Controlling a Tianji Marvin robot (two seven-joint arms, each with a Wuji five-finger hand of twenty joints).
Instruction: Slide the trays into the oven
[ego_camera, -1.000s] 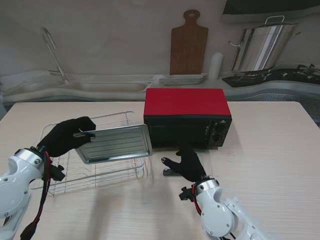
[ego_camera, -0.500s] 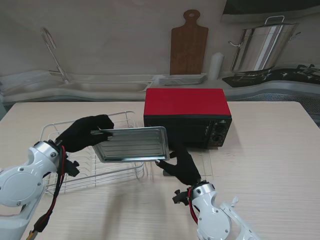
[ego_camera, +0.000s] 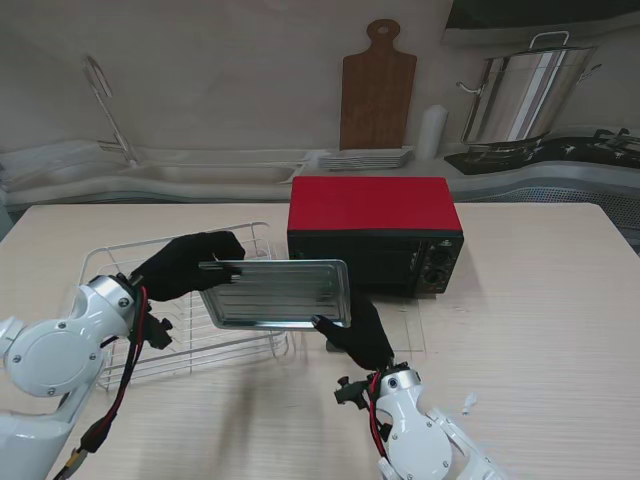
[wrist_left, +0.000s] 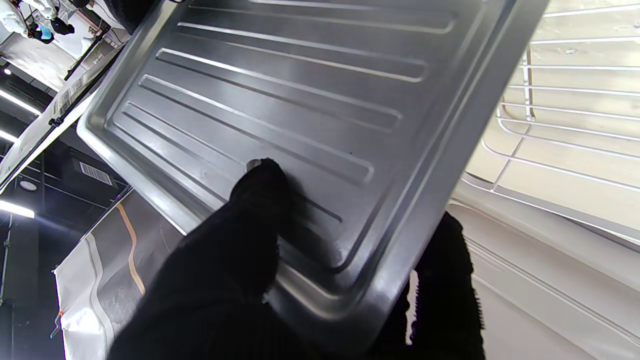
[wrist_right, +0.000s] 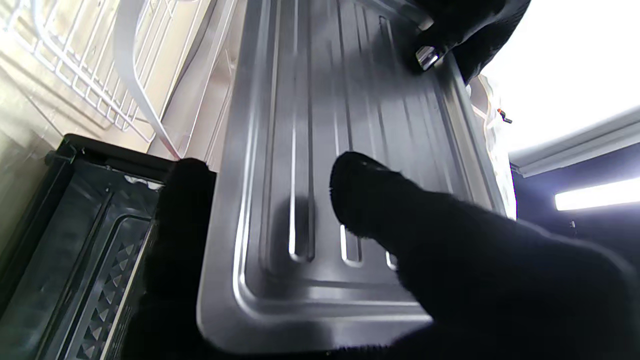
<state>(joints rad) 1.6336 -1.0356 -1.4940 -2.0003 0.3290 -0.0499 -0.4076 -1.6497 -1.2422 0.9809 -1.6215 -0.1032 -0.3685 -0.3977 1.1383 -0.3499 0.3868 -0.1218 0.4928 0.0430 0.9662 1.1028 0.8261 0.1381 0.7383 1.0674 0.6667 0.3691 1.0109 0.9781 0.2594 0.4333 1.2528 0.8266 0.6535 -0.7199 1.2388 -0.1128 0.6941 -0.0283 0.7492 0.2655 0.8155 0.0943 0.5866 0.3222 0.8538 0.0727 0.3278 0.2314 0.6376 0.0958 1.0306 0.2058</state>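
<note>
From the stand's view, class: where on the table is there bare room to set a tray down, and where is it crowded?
Free: the table right of the oven, and the near strip nearer to me than the rack. Crowded: in front of the oven, where both hands hold the tray.

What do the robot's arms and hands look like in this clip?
Both arms are glossy white with rounded joint housings. The left robot hand and right robot hand each wear a black fabric glove over five fingers. Red and black cables run along the left arm, and red and black wiring also shows at the right wrist.
</note>
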